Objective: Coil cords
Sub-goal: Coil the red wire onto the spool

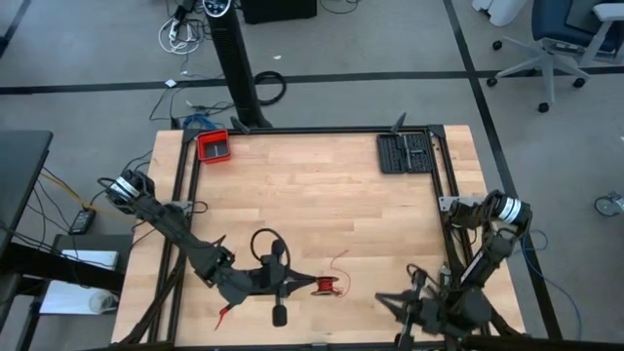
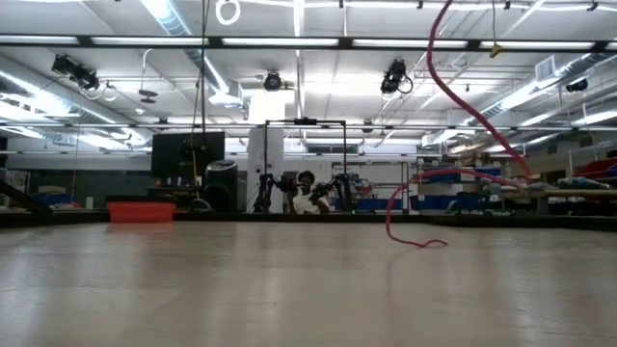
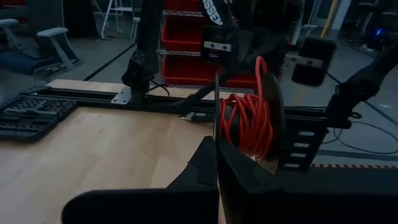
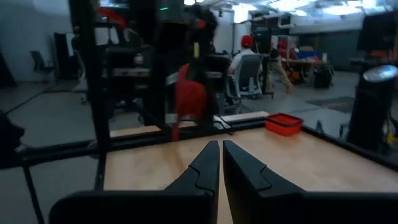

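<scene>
One thin red cord (image 1: 330, 285) is wound on a spool held up above the tabletop (image 1: 312, 195), with a loose tail curling away toward the middle. The left gripper (image 1: 292, 286) is just beside it, jaws closed on the spool's rim. The right gripper (image 1: 383, 298) waits near the front right corner, jaws almost shut and empty. I think the tail could snag and pull the loops loose.

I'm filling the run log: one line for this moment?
left gripper: shut, at red cord coil | right gripper: shut, empty, near front edge | loose cord end trails on table
</scene>
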